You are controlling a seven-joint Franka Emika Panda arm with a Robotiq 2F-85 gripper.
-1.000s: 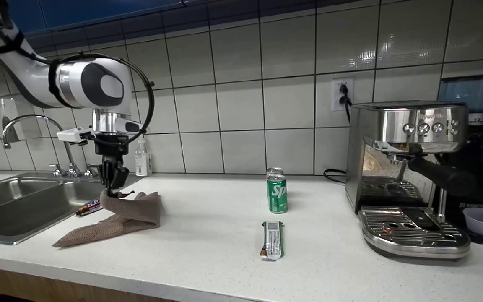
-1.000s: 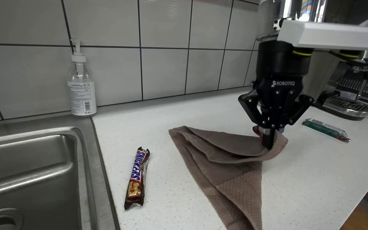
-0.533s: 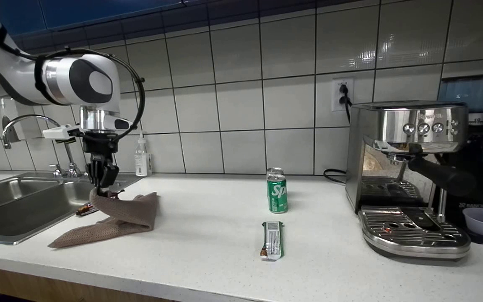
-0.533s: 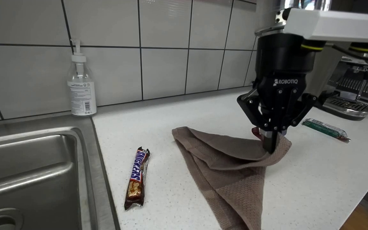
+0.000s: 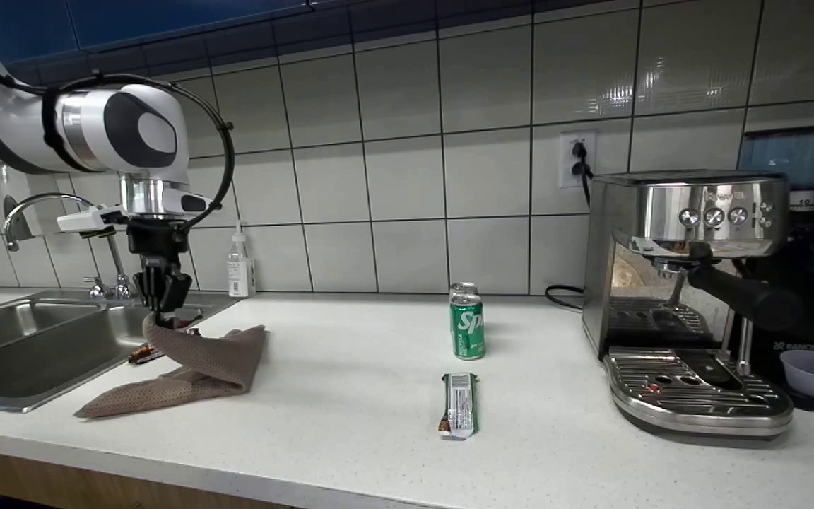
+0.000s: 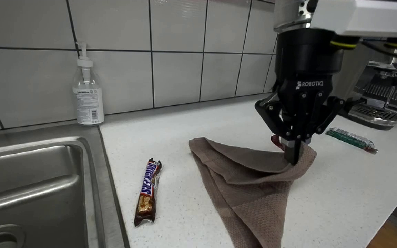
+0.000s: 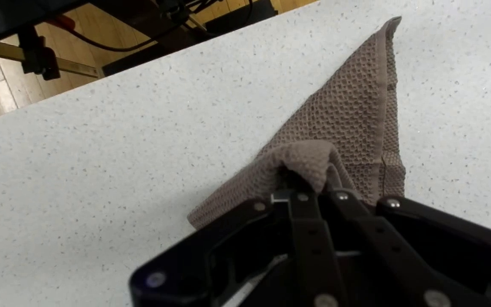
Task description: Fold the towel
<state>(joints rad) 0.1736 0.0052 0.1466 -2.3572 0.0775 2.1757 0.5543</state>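
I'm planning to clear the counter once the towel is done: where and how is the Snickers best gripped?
Probably across the middle of the Snickers, from above, jaws on its long sides: it lies flat, long and narrow, on the counter, apart from the sink and the towel, so both sides look reachable. The tool grips the towel and should let go first.

Snickers (image 6: 148, 192) between sink (image 6: 101, 189) and towel (image 6: 253, 175)

Room to pass separates the towel (image 5: 213, 357) from the obstructing green can (image 5: 468, 329) and wrapped bar (image 5: 460, 406).
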